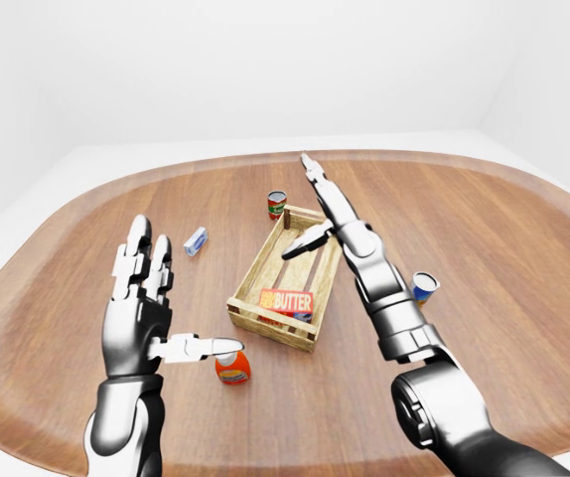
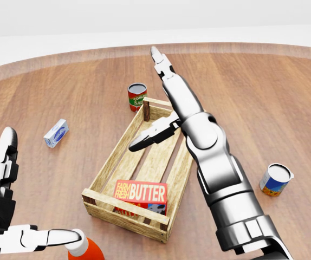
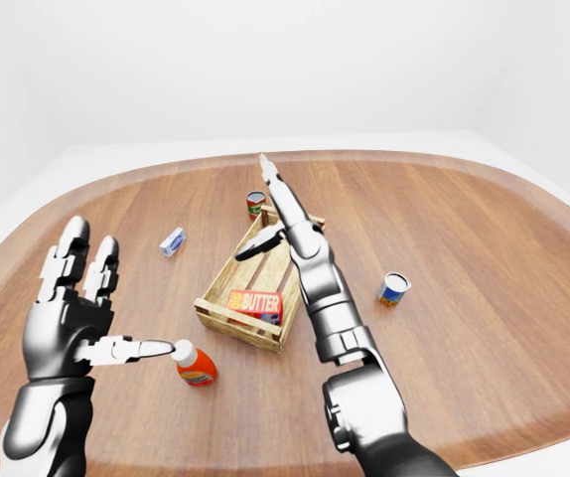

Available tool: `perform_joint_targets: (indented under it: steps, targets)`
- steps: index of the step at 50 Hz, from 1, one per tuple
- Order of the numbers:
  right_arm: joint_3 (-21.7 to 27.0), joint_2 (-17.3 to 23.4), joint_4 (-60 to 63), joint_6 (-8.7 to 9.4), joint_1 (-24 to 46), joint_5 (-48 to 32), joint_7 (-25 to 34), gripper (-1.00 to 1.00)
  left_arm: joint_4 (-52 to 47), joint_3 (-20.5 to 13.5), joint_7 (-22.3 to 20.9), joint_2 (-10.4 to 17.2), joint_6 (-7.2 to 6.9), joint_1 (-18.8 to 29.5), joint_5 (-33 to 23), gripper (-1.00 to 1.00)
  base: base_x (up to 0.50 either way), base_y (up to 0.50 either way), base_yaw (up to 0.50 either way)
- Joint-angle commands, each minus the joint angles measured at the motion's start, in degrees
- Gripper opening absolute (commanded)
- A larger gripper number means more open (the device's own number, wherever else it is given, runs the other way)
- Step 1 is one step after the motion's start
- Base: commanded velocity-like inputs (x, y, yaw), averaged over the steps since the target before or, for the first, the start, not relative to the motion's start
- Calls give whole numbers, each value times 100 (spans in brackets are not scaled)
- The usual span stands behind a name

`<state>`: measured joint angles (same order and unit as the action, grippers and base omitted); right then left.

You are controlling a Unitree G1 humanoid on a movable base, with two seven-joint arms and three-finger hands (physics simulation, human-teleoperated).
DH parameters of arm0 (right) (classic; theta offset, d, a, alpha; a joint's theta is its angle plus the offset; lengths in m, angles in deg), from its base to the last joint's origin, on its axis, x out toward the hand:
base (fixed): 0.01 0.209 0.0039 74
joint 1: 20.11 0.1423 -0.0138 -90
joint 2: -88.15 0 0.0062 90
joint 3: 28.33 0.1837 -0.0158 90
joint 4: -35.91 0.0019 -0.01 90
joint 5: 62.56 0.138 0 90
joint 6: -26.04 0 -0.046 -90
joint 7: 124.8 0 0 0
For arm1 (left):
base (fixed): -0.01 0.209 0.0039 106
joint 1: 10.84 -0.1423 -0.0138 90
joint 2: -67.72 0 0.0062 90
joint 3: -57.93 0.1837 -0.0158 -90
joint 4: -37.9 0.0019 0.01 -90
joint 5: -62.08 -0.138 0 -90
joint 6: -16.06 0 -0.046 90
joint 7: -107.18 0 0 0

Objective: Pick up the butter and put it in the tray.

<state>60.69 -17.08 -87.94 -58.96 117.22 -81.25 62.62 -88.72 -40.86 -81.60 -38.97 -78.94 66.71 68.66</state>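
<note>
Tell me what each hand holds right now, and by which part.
Nothing is held. The right hand is open above the tray, clear of the butter lying inside. The left hand is open and empty too.

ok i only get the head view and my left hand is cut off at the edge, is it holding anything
observer: no, the left hand is open and empty, with its fingers spread and pointing up.
operator: and the orange thing at the bottom of my view
observer: that's an orange bottle with a white cap. It stands upright on the table, and the hand's thumb tip is right at the cap. I can't tell if they touch.
</note>
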Motion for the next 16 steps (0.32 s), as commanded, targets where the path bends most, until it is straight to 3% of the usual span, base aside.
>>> perform_joint_targets:
  steps: [1,5,16]
  targets:
    - [-359,-91,2991,0,-971,-445,773,100,-8,-15,-13,8,0,-1,15,100,0,0,0]
    - [-260,-204,3606,0,-1121,-356,621,100,1,12,-8,-3,0,-21,-9,100,0,0,0]
    - [-985,-375,6216,0,-2255,-1073,814,100,-68,49,-21,-26,0,-82,-35,100,0,0,0]
